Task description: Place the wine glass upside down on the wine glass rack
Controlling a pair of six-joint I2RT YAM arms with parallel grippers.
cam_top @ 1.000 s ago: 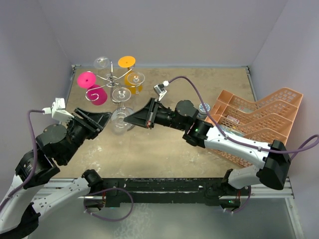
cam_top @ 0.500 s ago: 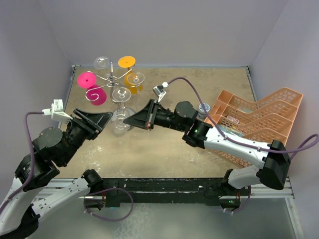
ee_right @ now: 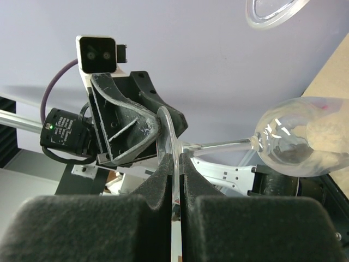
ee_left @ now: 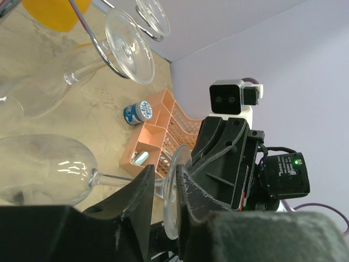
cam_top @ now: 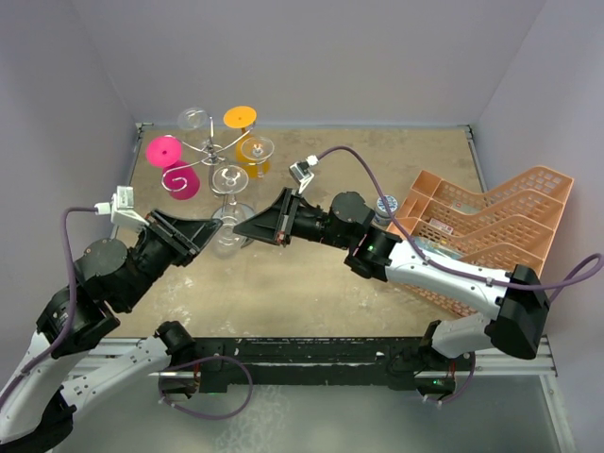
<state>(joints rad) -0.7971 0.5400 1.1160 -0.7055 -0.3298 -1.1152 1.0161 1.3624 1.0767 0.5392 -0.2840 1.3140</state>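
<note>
A clear wine glass (cam_top: 229, 229) hangs upside down in the air between my two grippers, in front of the chrome wine glass rack (cam_top: 209, 149). My right gripper (cam_top: 240, 226) is shut on the rim of the glass's foot (ee_right: 173, 143); the bowl (ee_right: 300, 136) points down towards the table. My left gripper (cam_top: 206, 226) straddles the same foot (ee_left: 172, 191). Its jaws stand close together, with a small gap still showing on the stem side. In the left wrist view the bowl (ee_left: 49, 169) is at lower left. The rack holds several glasses upside down: pink, orange and clear.
A peach plastic crate (cam_top: 491, 226) stands at the right, with a blue can (cam_top: 385, 205) beside it. Both show in the left wrist view, the crate (ee_left: 158, 128) and the can (ee_left: 138, 112). A hanging clear glass (ee_left: 128, 46) is close above the held one.
My left arm has shifted right and a little nearer the glass, and its jaws look narrower round the foot. The right arm and glass have barely moved.
</note>
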